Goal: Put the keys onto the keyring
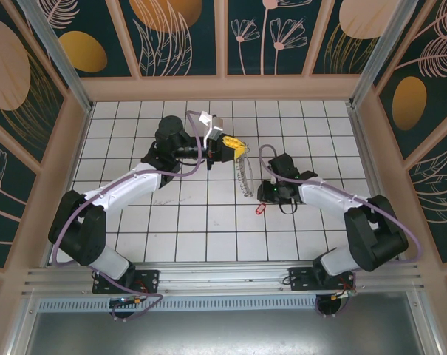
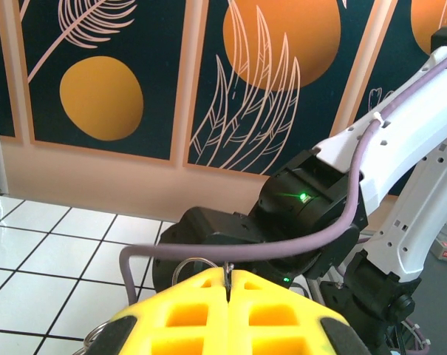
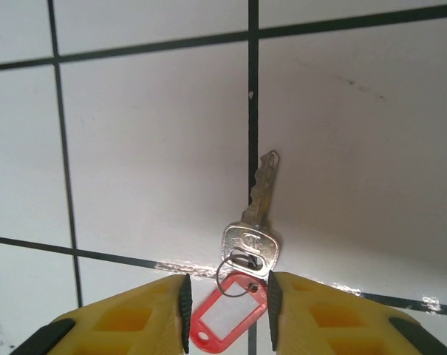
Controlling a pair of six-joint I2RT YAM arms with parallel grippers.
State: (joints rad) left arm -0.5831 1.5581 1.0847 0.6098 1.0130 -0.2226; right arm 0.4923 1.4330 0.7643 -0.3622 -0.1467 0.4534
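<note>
Keyring lot: two arms, one tagged key, tiled table (image 1: 171,229).
Left arm stretched forward, left gripper (image 1: 242,153) raised, fingers pinched together on keyring (image 1: 244,177), which hangs just beyond key (image 3: 256,214). Right gripper (image 3: 228,296) points down at key, fingers parted either side of red tag (image 3: 223,323).

One key (image 3: 258,203), one red tag (image 3: 224,316), one keyring (image 2: 196,259) — two arms, left (image 1: 134,185) and right (image 1: 334,198).
</note>
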